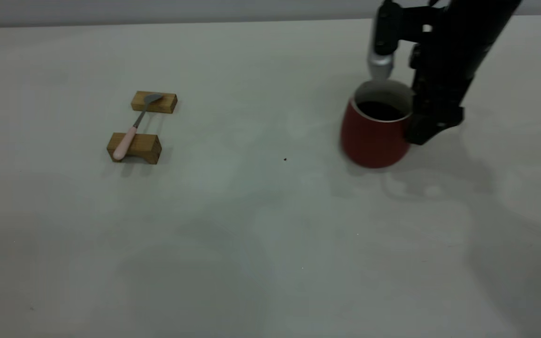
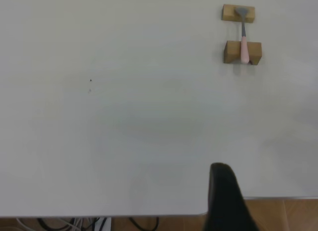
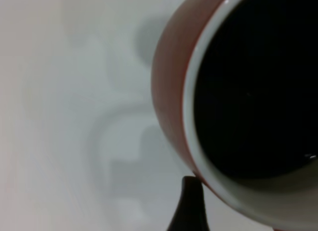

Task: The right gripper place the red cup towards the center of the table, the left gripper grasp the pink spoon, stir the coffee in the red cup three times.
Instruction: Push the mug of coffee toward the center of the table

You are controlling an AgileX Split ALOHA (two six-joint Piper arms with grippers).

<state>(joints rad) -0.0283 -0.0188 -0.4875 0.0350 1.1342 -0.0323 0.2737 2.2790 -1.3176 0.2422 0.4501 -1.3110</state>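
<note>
On the left of the exterior view, two small rectangular wooden blocks [image 1: 144, 126] lie on the pale, smooth off-white counter [image 1: 251, 225]. The slim pink-handled spoon [image 1: 136, 126] bridges them, its rounded pink handle on the nearer block and its grey metal bowl on the farther one. The spoon sits well apart from both pincers.

The left wrist view alone shows the black left pincer [image 2: 226, 198], a single dark tapered finger over the counter's edge, with cables and brown floor beyond; the blocks and spoon lie far off from it. Whether this pincer is apart or together cannot be told.

On the right of the exterior view, the rounded dark red ceramic cup [image 1: 374, 134] with its white rim stands on the counter, holding smooth, near-black coffee [image 1: 381, 110]. The black right pincer [image 1: 428, 126] stands against the cup's right side, where the handle is hidden; its grip cannot be told. The right wrist view shows the coffee's surface from above and one dark fingertip [image 3: 191, 206] just outside the glossy rim.
</note>
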